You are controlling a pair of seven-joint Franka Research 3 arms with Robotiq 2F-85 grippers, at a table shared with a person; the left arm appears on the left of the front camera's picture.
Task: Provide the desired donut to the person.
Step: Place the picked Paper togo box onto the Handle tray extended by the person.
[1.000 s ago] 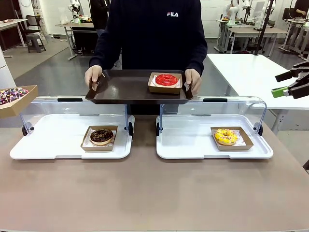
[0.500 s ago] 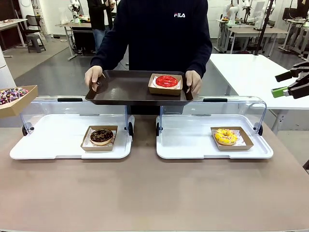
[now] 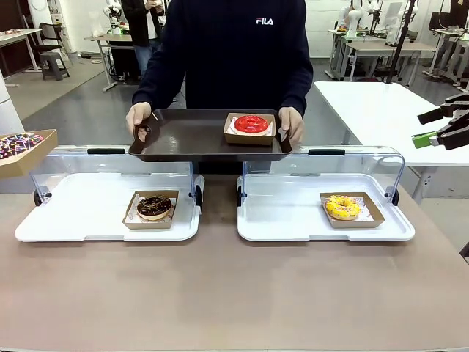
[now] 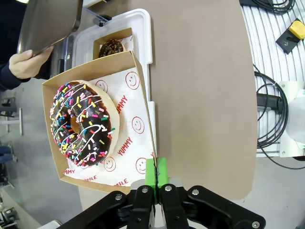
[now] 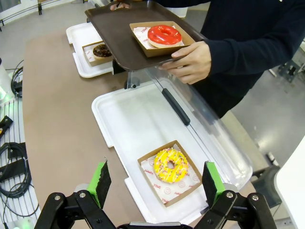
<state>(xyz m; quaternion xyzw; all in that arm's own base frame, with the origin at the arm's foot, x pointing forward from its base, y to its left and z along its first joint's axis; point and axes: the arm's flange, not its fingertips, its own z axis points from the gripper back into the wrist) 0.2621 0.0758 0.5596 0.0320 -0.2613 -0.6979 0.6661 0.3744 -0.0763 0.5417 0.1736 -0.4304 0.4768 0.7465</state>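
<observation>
My left hand (image 4: 156, 177) pinches the sprinkled donut's box (image 4: 143, 138) at lower centre; my right hand (image 5: 155, 183) gapes wide to the right of the yellow donut (image 5: 170, 165).

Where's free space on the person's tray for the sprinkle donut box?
The tray is bare across its left and middle, from the person's hand on the left rim to the red donut box. The right end is crowded: that box sits beside the other hand. The left gripper grips the sprinkle donut box.

Left gripper (image 4: 156, 177) clamped on a box wall, off the table's left edge. Right gripper (image 5: 155, 183) wide open, raised beyond the right edge.
</observation>
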